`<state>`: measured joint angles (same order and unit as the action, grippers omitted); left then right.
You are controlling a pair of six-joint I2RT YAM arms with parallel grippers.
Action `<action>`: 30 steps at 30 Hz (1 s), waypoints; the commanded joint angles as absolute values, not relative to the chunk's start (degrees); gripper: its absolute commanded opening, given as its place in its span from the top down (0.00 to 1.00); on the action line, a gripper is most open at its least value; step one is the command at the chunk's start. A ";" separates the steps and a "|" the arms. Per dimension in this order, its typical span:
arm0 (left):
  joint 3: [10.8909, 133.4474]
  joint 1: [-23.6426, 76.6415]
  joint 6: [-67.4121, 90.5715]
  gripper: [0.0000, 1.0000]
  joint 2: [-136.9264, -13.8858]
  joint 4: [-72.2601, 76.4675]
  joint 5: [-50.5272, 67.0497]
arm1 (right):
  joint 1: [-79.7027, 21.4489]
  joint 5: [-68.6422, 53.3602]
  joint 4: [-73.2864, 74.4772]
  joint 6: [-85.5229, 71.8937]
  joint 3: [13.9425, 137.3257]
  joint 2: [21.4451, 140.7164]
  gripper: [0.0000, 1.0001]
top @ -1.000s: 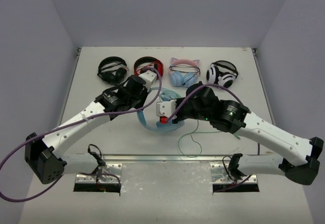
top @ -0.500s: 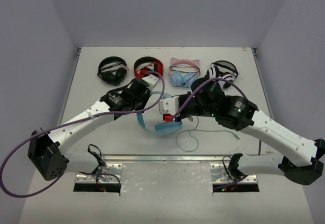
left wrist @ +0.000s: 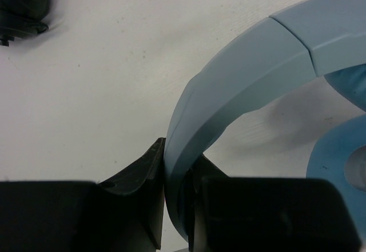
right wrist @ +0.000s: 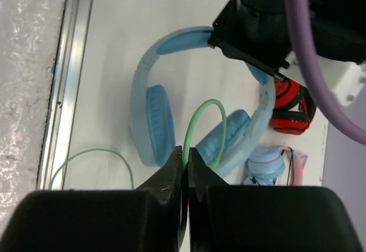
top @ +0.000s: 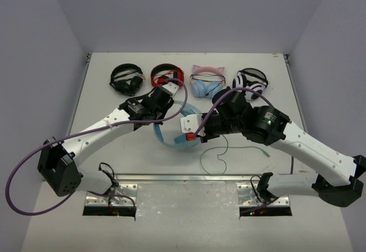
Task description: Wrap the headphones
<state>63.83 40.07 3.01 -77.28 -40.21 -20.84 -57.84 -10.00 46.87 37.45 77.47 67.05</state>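
While my left gripper [left wrist: 177,169] is clenched on the wide blue headband [left wrist: 257,69], the band arcs up and to the right of its fingers [left wrist: 137,178], and a padded cup [left wrist: 337,166] sits just past them on that side. Beyond this gripper, at the far edge of the table [top: 103,106], I see a black pair [top: 127,79] and a red pair [top: 163,74].

The headphones [right wrist: 153,120] lie between my two grippers, both cups turned inward. I cannot tell whether the cups rest fully on the table.

My right gripper [right wrist: 184,152] is pinched tight on the pale-green cable [right wrist: 205,115]. The cable rises from between the tips in a narrow loop toward the nearer cup. Left of those fingers a slack curve of it lies on the table beside the metal rail [right wrist: 63,92]. Beyond this gripper stand two more pairs – a pink cat-ear pair [top: 207,80] and a white-and-black pair [top: 250,82].
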 commanded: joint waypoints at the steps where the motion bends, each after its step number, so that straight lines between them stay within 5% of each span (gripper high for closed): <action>1: 67.94 40.52 3.26 0.99 -75.15 -34.99 -15.83 | -57.75 -14.94 45.01 38.14 80.16 68.37 0.99; 30: 61.35 42.98 0.35 0.99 -62.06 -29.53 -8.70 | -39.12 -19.69 41.23 33.40 89.74 80.86 0.99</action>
<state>60.73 42.13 -0.75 -66.67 -36.67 -11.51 -41.76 -18.31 45.36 34.22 89.80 82.74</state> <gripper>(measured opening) 0.131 0.020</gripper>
